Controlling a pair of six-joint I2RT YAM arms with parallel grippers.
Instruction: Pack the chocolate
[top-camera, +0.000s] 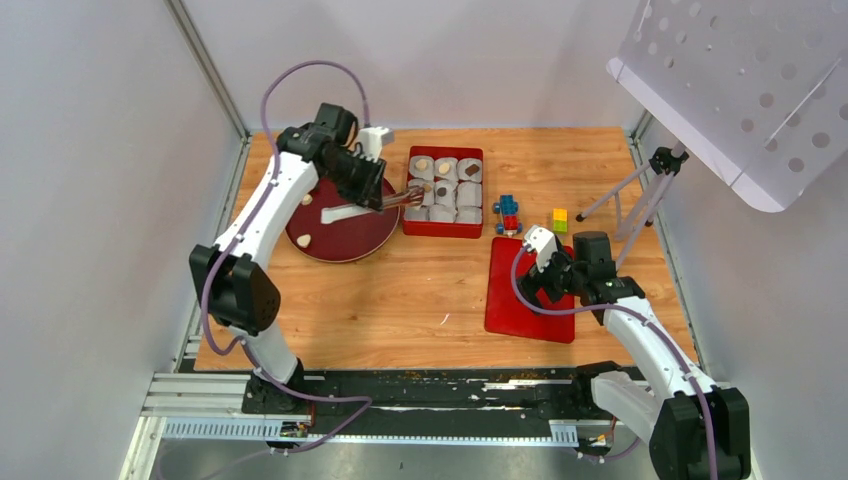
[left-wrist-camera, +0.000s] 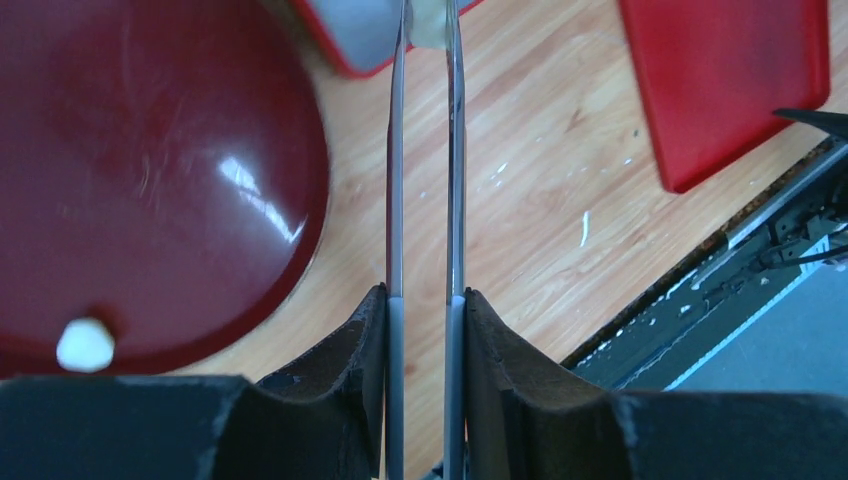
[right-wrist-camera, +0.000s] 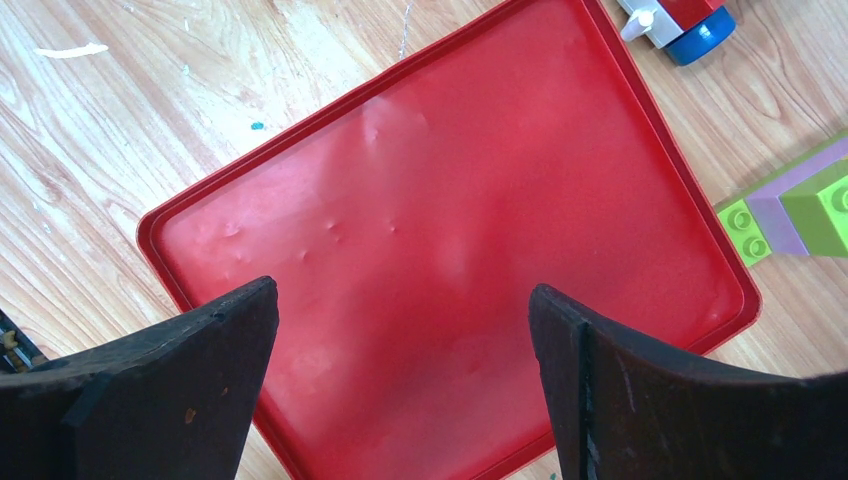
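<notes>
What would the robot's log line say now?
left gripper: shut on thin metal tweezers, tips at red box | right gripper: open above flat red lid

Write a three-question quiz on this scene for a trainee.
1. True or false: the right gripper is shut.
2. What does the left gripper hold? A: tongs. B: a spoon. C: a knife.
3. Fill in: in the left wrist view, the pale chocolate lies on the dark red ___.

Key
1. False: it is open, above the tray.
2. A
3. plate
</notes>
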